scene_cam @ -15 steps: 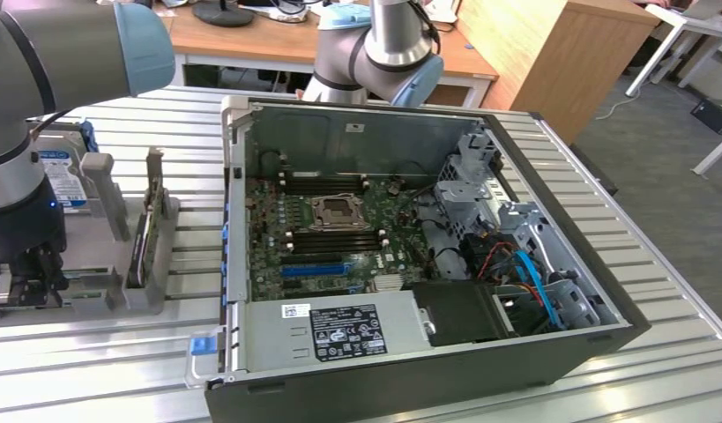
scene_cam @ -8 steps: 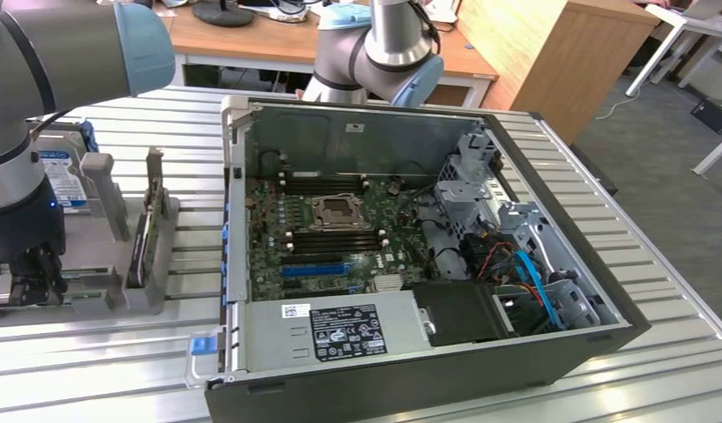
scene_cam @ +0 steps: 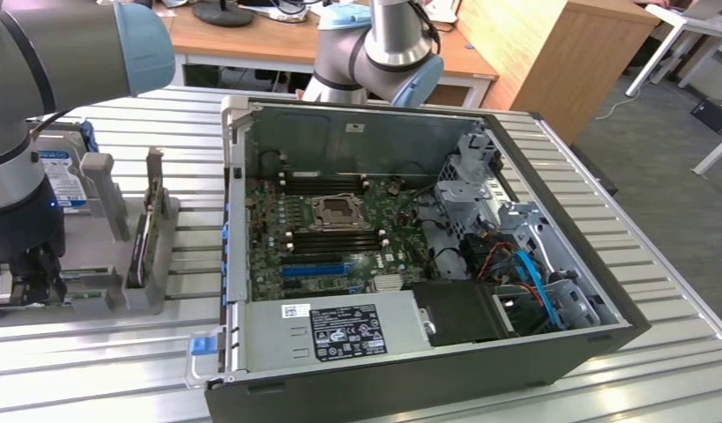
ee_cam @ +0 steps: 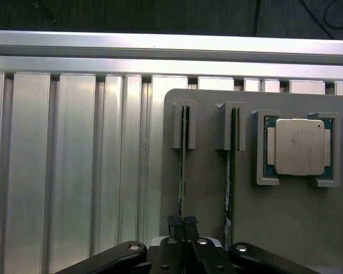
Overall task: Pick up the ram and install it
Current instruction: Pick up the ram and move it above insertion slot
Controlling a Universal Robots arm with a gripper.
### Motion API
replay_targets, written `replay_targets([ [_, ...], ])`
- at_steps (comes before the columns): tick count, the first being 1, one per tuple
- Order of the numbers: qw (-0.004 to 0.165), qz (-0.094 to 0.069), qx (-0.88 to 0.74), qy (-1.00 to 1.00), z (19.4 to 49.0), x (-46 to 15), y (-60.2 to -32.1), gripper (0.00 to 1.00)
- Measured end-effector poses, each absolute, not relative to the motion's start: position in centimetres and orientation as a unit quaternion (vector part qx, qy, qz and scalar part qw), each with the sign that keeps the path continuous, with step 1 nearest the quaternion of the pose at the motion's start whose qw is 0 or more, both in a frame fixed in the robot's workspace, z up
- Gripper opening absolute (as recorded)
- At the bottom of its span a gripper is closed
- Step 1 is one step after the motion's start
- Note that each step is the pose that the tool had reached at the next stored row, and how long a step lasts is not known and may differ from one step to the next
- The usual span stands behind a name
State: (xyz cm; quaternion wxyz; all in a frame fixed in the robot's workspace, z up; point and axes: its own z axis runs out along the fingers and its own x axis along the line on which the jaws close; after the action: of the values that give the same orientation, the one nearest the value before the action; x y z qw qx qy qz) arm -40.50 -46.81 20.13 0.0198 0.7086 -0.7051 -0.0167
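Two rams stand on edge in a grey holder (ee_cam: 286, 211). One ram (ee_cam: 183, 165) is a thin green stick running down to my gripper (ee_cam: 183, 224). The second ram (ee_cam: 231, 171) stands parallel beside it. My black fingertips (ee_cam: 174, 222) sit tight against both faces of the first ram, so the gripper is shut on it. In the exterior view the gripper (scene_cam: 32, 278) hangs low over the holder (scene_cam: 125, 282), at that view's left, beside the open computer case (scene_cam: 237, 220). The motherboard (scene_cam: 325, 238) lies inside the case, with black memory slots (scene_cam: 331, 187) beside the processor socket (scene_cam: 337, 211).
A processor chip (ee_cam: 300, 146) rests in a pocket of the same holder. The holder sits on a ribbed aluminium table (ee_cam: 74, 171) with a raised rail (ee_cam: 160, 48) along its edge. Inside the case are a power supply (scene_cam: 337, 330), drive cages (scene_cam: 479, 189) and cables (scene_cam: 519, 264).
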Motion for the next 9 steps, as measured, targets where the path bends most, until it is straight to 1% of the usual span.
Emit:
replay_targets([
  [2, 0.02, -0.017, 0.709, -0.705, 20.13, -40.5, -46.81, 0.12],
  [9, 0.02, -0.017, 0.709, -0.705, 20.13, -40.5, -46.81, 0.12],
])
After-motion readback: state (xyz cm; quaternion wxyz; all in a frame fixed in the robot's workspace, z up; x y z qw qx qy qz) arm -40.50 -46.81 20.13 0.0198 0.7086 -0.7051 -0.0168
